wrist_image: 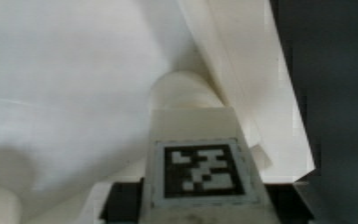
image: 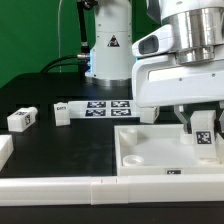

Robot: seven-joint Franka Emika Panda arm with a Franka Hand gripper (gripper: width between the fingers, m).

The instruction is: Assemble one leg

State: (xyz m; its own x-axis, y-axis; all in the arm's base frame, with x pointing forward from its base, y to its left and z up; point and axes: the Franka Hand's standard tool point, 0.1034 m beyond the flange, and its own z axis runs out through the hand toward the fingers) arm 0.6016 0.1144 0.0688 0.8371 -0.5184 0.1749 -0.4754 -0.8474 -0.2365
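Note:
My gripper (image: 203, 128) is shut on a leg (image: 204, 138), a small white peg with a black-and-white tag on its face. It holds the leg upright over the exterior view's right part of the large white tray-like panel (image: 150, 152). I cannot tell whether the leg's lower end touches the panel. In the wrist view the leg (wrist_image: 201, 130) sits between the dark fingers (wrist_image: 126, 202) of my gripper (wrist_image: 208, 206), its far end over the panel (wrist_image: 69, 90). Two more legs (image: 22, 118) (image: 62, 110) lie on the black table at the exterior view's left.
The marker board (image: 108, 105) lies behind the panel, in front of the robot base (image: 108, 50). A long white border bar (image: 60, 186) runs along the front edge, and another white piece (image: 4, 150) sits at the far left. Dark table (wrist_image: 339, 70) shows beside the panel.

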